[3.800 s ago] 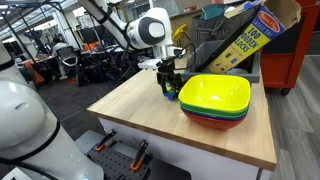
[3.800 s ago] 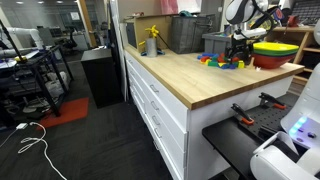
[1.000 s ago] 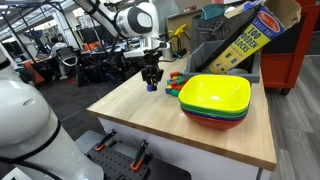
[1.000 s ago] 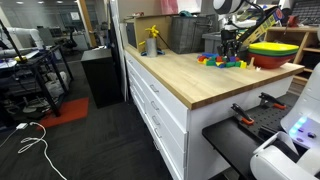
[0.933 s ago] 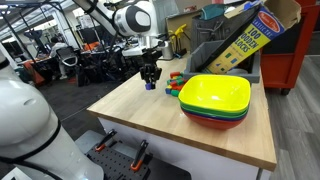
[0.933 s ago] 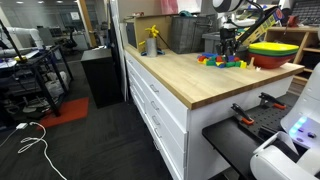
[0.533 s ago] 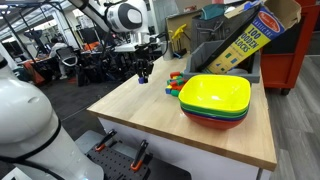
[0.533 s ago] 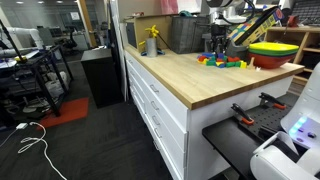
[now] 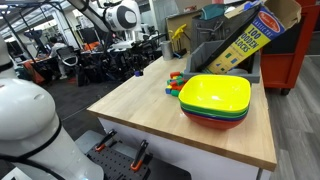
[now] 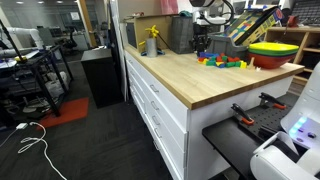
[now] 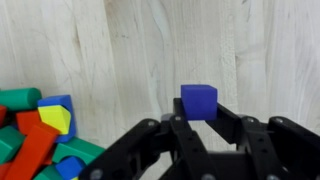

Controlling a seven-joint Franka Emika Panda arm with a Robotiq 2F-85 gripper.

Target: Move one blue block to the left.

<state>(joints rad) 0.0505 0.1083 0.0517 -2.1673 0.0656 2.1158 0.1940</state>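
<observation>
In the wrist view a small blue block [image 11: 198,101] sits pinched between my gripper's [image 11: 199,112] black fingers, held above the light wooden tabletop [image 11: 130,50]. The gripper is shut on it. A pile of red, green, yellow and blue blocks [image 11: 35,138] lies at the lower left of that view, apart from the held block. In both exterior views the gripper [image 9: 137,68] [image 10: 200,46] hangs over the table beside the block pile [image 9: 174,82] [image 10: 222,61], on the side away from the yellow bowl [image 9: 215,94] [image 10: 272,48]. The held block is small but visible in the first of them.
The yellow bowl tops a stack of red and green bowls [image 9: 214,118]. A cardboard box of blocks [image 9: 245,40] leans behind it. A yellow toy [image 10: 152,40] and dark bins [image 10: 185,33] stand at the table's back. The table edge [image 9: 170,140] runs along the front.
The gripper has carried the blue block away from the pile and the bowls, across the table. It was open earlier and has since shut on the block.
</observation>
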